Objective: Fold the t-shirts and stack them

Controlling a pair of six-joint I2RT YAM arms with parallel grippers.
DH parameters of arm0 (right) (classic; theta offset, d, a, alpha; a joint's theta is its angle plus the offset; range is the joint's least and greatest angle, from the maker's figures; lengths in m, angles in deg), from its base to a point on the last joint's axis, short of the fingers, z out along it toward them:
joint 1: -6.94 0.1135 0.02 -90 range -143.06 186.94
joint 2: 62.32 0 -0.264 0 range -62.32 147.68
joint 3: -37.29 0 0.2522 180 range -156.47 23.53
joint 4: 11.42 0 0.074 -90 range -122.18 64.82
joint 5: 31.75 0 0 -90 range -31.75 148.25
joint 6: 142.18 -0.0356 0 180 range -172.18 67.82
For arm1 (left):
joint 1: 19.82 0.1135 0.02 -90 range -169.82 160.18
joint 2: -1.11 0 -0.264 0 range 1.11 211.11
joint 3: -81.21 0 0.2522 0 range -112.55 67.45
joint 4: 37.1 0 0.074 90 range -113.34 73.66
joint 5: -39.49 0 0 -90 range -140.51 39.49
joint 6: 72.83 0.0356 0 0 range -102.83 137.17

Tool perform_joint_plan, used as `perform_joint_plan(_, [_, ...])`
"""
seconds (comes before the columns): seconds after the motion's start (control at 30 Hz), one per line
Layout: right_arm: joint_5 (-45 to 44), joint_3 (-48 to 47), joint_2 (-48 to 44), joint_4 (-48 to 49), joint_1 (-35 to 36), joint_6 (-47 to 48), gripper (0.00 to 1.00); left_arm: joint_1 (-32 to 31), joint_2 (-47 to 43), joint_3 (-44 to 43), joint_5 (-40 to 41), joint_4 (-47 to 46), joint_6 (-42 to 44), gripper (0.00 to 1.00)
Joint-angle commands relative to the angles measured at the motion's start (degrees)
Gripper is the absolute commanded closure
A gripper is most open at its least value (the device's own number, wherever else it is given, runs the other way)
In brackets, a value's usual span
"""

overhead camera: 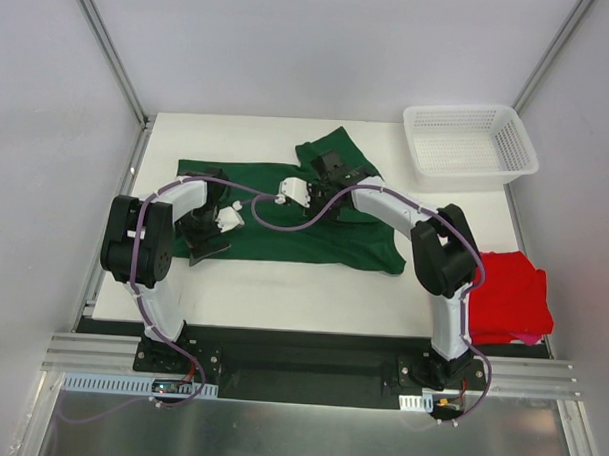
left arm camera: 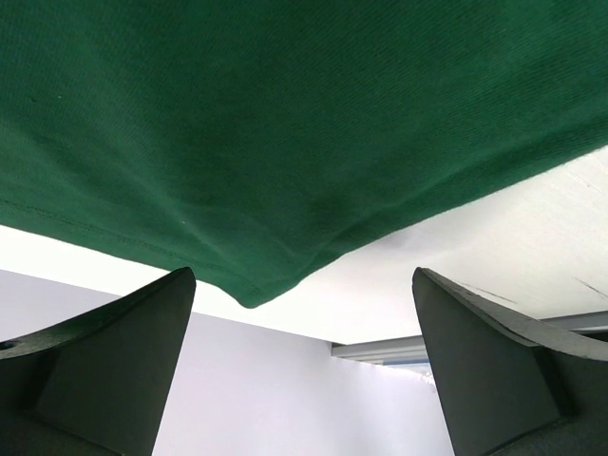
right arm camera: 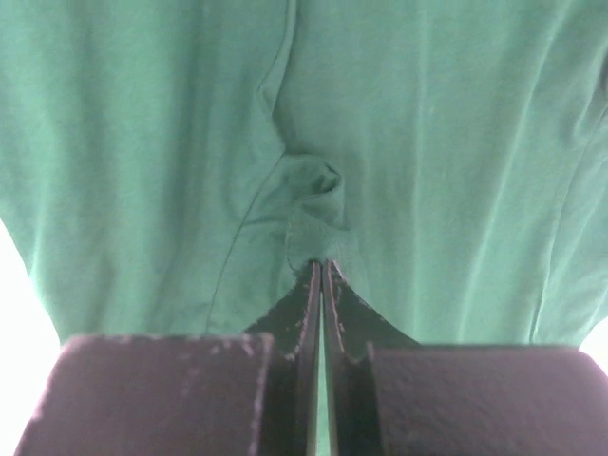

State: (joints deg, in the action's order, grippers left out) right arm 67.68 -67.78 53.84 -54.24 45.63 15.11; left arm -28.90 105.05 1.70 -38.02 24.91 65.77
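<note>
On the white table, centre: green t-shirt lying spread out and mostly flat. A sleeve sticks out flat on its far side. Both arms reach over it.

Left gripper: low over the shirt's left portion, close to the near hem. Jaws stand wide apart with nothing between them. In the left wrist view a hemmed corner of green cloth points down toward the gap between the two dark fingers, with bare table beyond it. Cannot tell whether the cloth touches either finger.

Right gripper: at the far middle of the shirt. Jaws are pressed together. A small pucker of green cloth is gathered right at the tips, and seam lines run into it, so the fabric is pinched between them.

Red t-shirt: at the right edge of the table, just beside the right arm's base. It lies as a compact, roughly square folded bundle, well apart from the green one.

White mesh basket: far right corner of the table, upright. It sits near the green shirt's far sleeve but does not touch it.
</note>
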Motion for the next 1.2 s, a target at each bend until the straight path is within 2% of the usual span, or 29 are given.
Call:
perform_joint_plan(0.0, [-2.22,-2.56,1.0,2.43,0.5,1.09,0.99,-0.67,0.3,-1.13,-0.36,0.97,-0.43,0.01])
perform_joint_plan(0.4, [-8.1,-4.05,2.4,7.35,0.5,2.15,0.99,-0.67,1.09,-2.01,-0.63,1.06,0.0,0.01])
perform_joint_plan(1.1, [-12.86,-4.41,5.22,15.52,1.12,5.13,0.99,-0.67,1.53,-2.97,-0.8,1.06,-0.26,0.01])
perform_joint_plan(1.13, [-13.03,-4.32,5.57,15.7,1.12,5.31,0.95,-0.67,1.35,-2.89,-0.71,1.14,-0.26,0.01])
perform_joint_plan(1.17, [-13.47,-4.14,5.66,15.87,1.2,5.49,0.86,-0.67,1.18,-2.71,-0.71,1.06,-0.35,0.01])
